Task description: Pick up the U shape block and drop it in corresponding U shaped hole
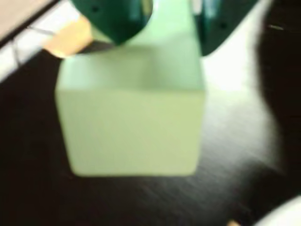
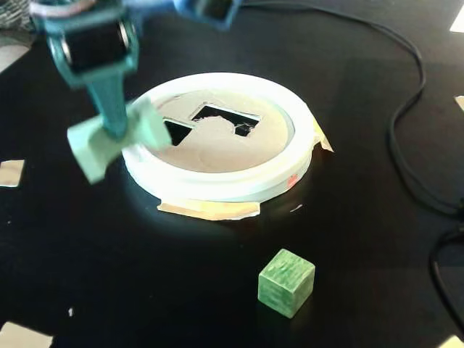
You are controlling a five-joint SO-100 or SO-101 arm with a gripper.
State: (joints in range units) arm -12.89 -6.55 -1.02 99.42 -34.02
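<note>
The U shape block [image 1: 131, 122], pale mint green, fills most of the wrist view and sits between my two dark green fingers [image 1: 117, 23]. In the fixed view the block [image 2: 88, 148] hangs tilted in the air, just left of the white ring [image 2: 217, 185], with my gripper [image 2: 114, 129] shut on its middle. My gripper [image 1: 162, 44] clamps the block from both sides. The U shaped hole [image 2: 217, 114] is a dark cutout in the tan disc [image 2: 217, 148], to the right of the block. The block's notch is hidden.
A smaller square cutout [image 2: 176, 132] lies left of the U hole. A darker green cube [image 2: 286, 281] stands on the black table in front of the ring. Black cables [image 2: 406, 138] run along the right side. Tape scraps [image 2: 10, 172] lie at the left edge.
</note>
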